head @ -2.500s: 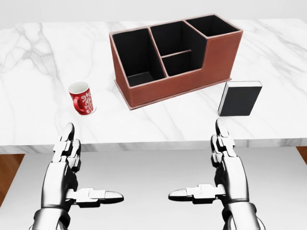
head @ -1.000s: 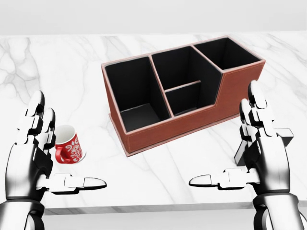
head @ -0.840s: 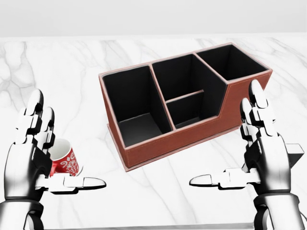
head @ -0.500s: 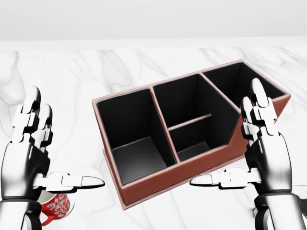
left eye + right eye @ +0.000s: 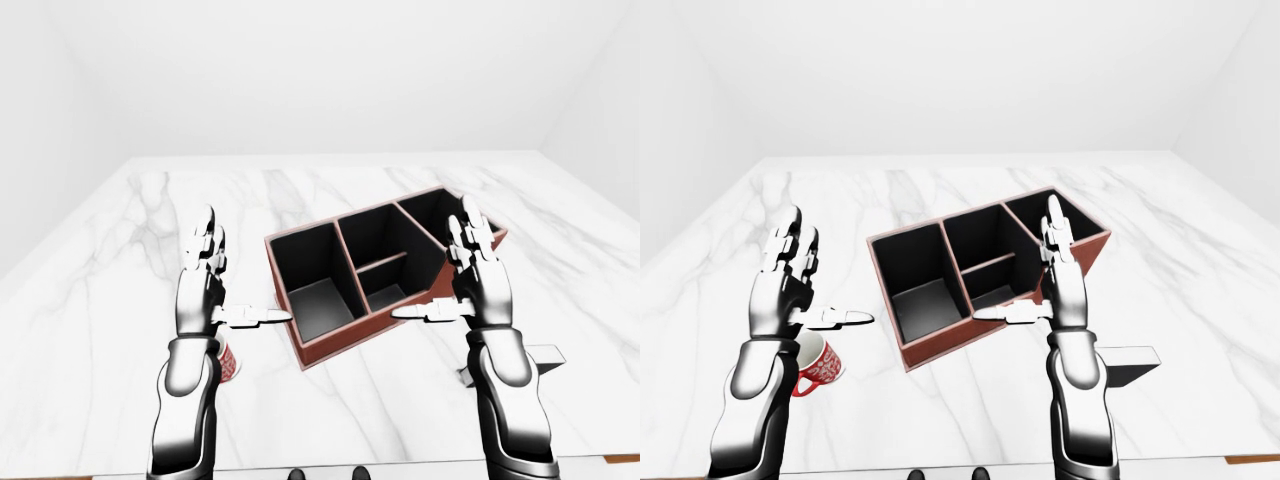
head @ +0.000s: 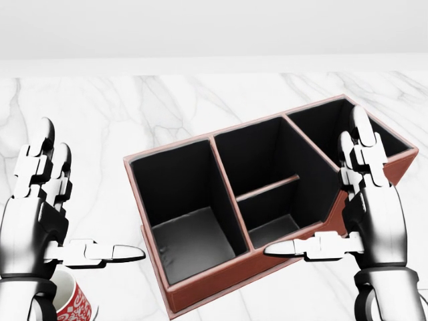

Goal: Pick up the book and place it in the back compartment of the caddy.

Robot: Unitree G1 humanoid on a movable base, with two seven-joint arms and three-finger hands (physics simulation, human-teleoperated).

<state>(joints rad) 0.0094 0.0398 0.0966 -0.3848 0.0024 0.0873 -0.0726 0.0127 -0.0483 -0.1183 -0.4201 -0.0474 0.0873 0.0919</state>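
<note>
The brown caddy (image 6: 221, 273) with black compartments fills the middle of the head view, one large bay at its left, a split middle bay and a taller bay at the upper right. The dark book (image 5: 1135, 358) stands on the marble to the right of my right forearm in the right-eye view, partly hidden by it. My left hand (image 6: 87, 200) is open, left of the caddy. My right hand (image 6: 314, 184) is open over the caddy's right end, thumb pointing left. Neither hand holds anything.
A red patterned mug (image 5: 818, 365) stands below my left hand, left of the caddy. The white marble table (image 5: 120, 260) spreads wide on all sides. A pale wall rises beyond its upper edge.
The camera has moved closer to the table: the caddy has grown and slid down the head view, the mug has dropped to the bottom left corner, the book has left that view. Both hands keep their pose.
</note>
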